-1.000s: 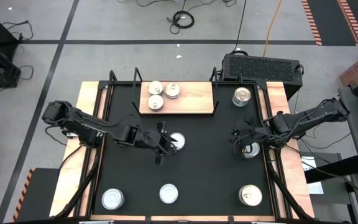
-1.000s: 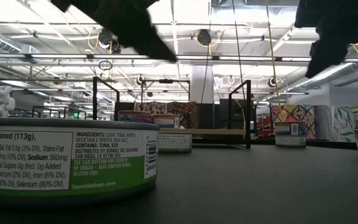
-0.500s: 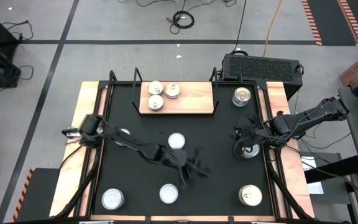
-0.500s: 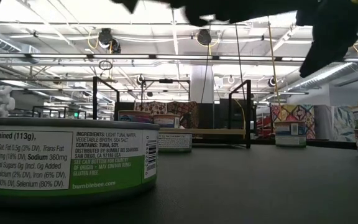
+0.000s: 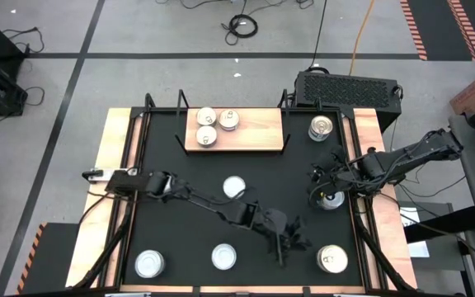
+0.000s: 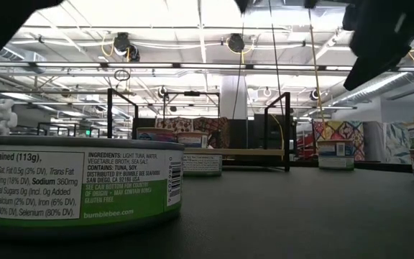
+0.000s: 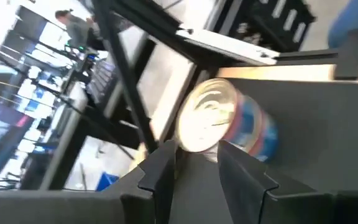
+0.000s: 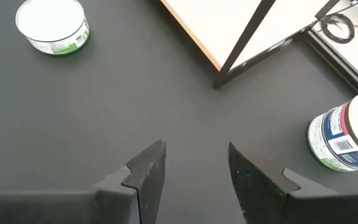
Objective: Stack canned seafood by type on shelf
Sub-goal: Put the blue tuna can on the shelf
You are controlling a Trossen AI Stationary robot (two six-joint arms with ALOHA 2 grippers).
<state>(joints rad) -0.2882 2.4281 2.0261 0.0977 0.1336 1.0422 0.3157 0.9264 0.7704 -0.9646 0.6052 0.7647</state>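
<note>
left gripper (image 5: 291,239) swung toward front-right tin (image 5: 331,259); shelf (image 5: 258,130) holds three tins.

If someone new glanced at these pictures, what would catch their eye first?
Probably the left arm stretched diagonally across the black table, its left gripper near the front-right tin. Next, three tins clustered on the wooden shelf at the back, while the right gripper hovers open over another tin.
</note>
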